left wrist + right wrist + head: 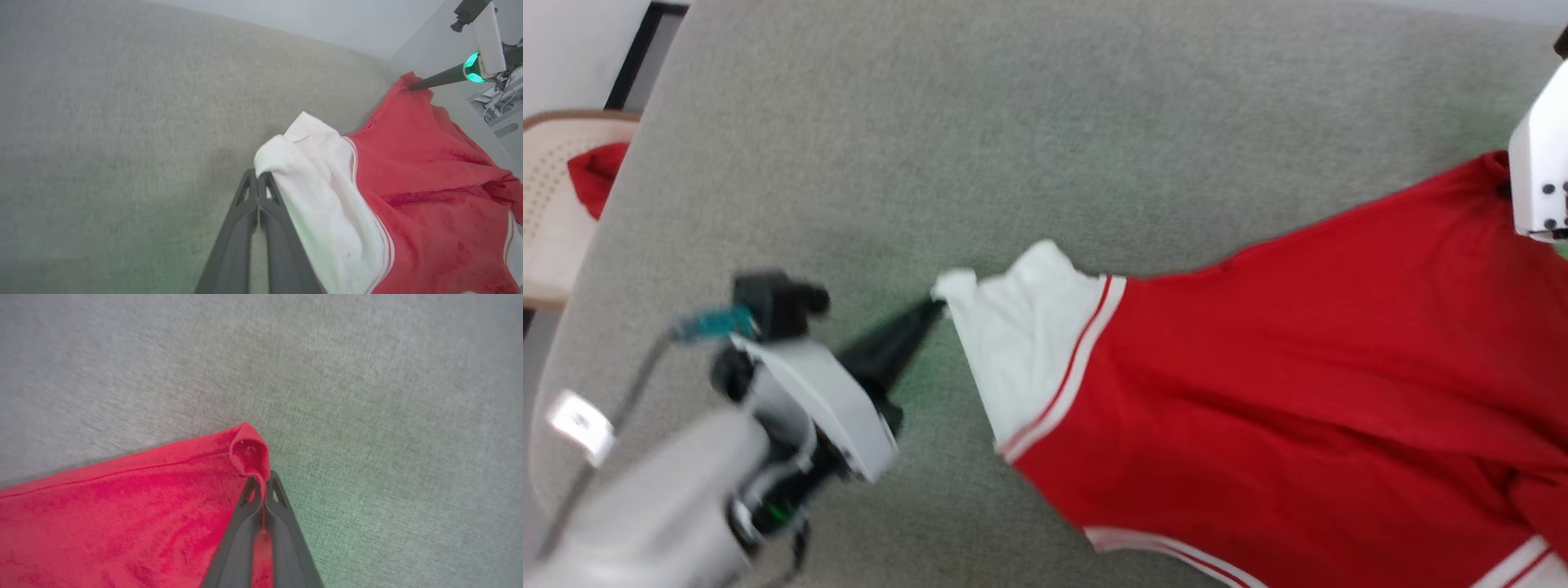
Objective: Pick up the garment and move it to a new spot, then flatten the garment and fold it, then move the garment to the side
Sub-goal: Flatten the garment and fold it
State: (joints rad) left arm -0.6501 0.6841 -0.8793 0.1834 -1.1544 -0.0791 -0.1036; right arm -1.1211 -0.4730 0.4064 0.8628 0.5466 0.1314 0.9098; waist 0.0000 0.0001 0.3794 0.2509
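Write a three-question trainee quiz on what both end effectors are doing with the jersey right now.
1. True or false: the left end effector is shut on the white sleeve of the garment.
2. Which part does the right end effector pinch? A) the collar B) a red corner C) a white sleeve
3. Fill in the colour: the fabric surface under the garment is ___.
Key: 1 true; 2 B; 3 grey.
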